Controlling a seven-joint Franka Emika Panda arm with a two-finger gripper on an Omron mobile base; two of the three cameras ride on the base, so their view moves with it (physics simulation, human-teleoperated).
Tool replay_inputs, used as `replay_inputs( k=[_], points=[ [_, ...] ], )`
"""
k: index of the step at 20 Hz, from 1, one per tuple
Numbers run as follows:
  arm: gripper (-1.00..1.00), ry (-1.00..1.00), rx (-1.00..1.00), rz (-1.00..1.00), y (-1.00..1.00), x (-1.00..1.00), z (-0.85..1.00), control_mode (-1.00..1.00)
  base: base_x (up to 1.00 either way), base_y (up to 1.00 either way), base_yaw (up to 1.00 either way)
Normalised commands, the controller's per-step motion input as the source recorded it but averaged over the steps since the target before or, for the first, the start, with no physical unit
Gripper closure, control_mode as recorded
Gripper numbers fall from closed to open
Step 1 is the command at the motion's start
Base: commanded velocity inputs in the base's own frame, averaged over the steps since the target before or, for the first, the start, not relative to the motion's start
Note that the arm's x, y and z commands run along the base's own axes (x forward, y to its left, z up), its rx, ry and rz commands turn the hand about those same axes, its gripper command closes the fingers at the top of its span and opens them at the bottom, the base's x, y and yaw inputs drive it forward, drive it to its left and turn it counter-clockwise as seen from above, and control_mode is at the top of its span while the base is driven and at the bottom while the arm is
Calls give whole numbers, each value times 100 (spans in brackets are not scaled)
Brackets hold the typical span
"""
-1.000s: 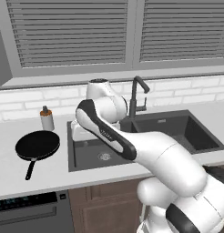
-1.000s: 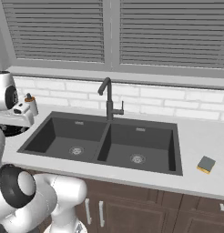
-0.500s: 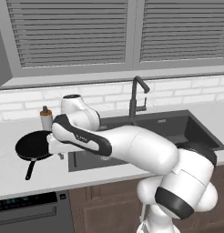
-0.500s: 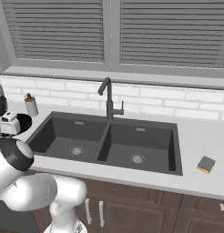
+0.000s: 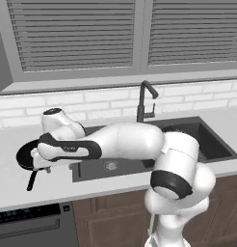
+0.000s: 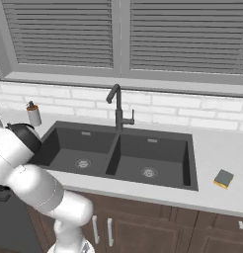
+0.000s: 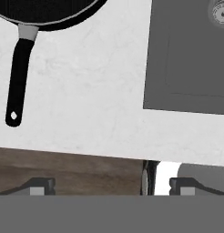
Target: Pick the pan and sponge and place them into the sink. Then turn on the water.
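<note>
The pan [image 5: 25, 155] lies flat on the pale counter [image 5: 7, 181], just beside the left rim of the sink [image 5: 207, 144], with its thin black handle [image 7: 18, 77] reaching toward the counter's front edge. In the hand view the handle ends short of that edge, with bare marbled counter between its tip and the wooden cabinet fronts [image 7: 68, 170] below.

The gripper [image 7: 111, 185] hangs over the front strip of the counter, off to the side of the handle and touching nothing. Its two fingertips [image 7: 41, 185] stand wide apart with only counter and cabinet between them, so it is released and empty.

The sink is a dark double basin set into the counter, each basin with a round silver drain [image 6: 149, 172], and a dark gooseneck faucet [image 6: 117, 106] stands at its back rim, at the divider. Both basins look bare.

The sponge [image 6: 223, 178], grey on top with a yellow underside, sits on the counter to the right of the sink, near the front edge and well apart from the pan. A small pale bottle with a brown top [image 6: 33, 114] stands near the back wall, left of the sink. White brick tiling [image 6: 163, 111] runs along the back, under grey window blinds [image 6: 182, 34].
</note>
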Motion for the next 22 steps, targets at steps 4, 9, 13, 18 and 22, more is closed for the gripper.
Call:
replay_inputs(
  k=[4,9,13,18,22],
  points=[
    [-100,0,0,-1,57,39,-33,-100,0,0,0],
    [-100,-3,-4,-2,68,26,-31,-100,0,0,0],
    [-100,0,0,-1,40,12,-19,-100,0,0,0],
    [-100,1,-1,0,37,1,0,-100,0,0,0],
    [-100,2,-2,0,36,0,0,-100,0,0,0]
  ],
)
